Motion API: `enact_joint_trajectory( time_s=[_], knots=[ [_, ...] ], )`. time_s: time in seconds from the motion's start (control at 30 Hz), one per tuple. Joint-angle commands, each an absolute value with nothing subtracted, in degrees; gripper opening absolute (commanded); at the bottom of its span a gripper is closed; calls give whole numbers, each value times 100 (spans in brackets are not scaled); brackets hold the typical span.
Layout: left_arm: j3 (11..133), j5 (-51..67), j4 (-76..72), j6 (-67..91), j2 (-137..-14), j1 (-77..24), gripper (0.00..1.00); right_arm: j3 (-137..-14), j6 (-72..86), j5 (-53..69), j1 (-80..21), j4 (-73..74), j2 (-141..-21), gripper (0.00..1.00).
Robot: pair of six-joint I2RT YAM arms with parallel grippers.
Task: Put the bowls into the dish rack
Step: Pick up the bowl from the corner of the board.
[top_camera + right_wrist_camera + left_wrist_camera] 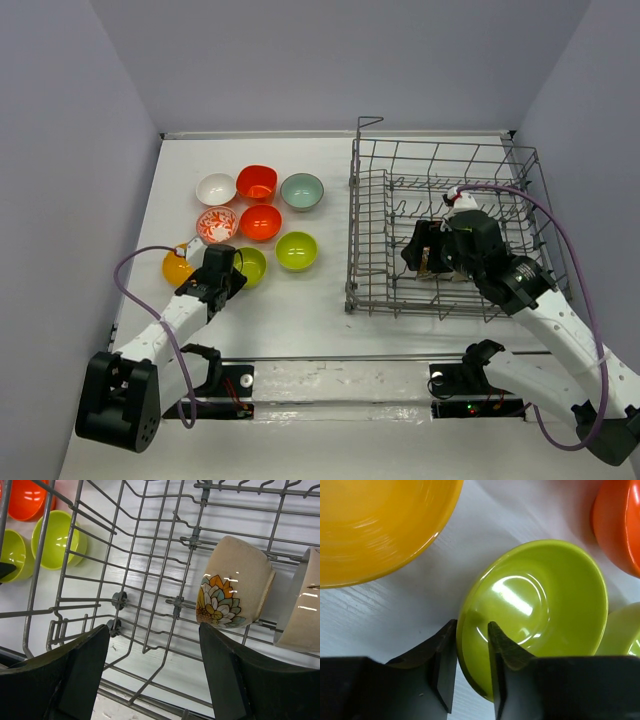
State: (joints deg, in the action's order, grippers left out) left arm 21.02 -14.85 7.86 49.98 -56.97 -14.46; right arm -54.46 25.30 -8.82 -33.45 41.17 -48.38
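- White table (pixel 330 310), faint wood grain visible in the left wrist view.
- Left half, bowls in a loose cluster: white bowl (pixel 216 189), red-orange bowl (pixel 257 183), teal-grey bowl (pixel 302 191), red-patterned white bowl (pixel 217 223), second red-orange bowl (pixel 261 222), lime bowl (pixel 297 250), second lime bowl (pixel 250 266), orange-yellow bowl (pixel 176 267).
- Right half: grey wire dish rack (pixel 375 290), well apart from the bowls.

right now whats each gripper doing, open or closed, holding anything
Left gripper: closing on the rim of a lime green bowl.
Right gripper: open, empty, inside the dish rack.
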Motion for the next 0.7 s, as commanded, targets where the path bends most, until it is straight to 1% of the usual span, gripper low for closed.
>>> enact_joint_trajectory(
  time_s=[0.0,0.03,0.13,0.27,0.37,0.5,0.67],
  knots=[
    [2197,-1450,624,4922,-5678,-1415,32,-5467,2540,-932,-3384,4051,-4772,78],
    [2215,-1441,641,4896,-5652,-1415,25,-5493,2540,-940,-3384,4052,-4772,78],
    [2355,-1424,834,4834,-5398,-1415,0,-5563,2522,-993,-3384,4095,-4764,78],
    [2767,-1099,1334,4808,-4749,-1433,0,-5791,2461,-1107,-3384,4218,-4816,78],
    [3487,-1107,1895,4729,-4370,-1555,0,-6089,2452,-1151,-3384,4306,-4887,78],
    [4786,-1072,2434,4405,-4421,-1652,0,-6528,2435,-1064,-3384,4351,-5001,78],
    [5817,-1046,2707,4184,-4824,-1907,0,-7197,2400,-774,-3384,4412,-5343,78]
  ],
)
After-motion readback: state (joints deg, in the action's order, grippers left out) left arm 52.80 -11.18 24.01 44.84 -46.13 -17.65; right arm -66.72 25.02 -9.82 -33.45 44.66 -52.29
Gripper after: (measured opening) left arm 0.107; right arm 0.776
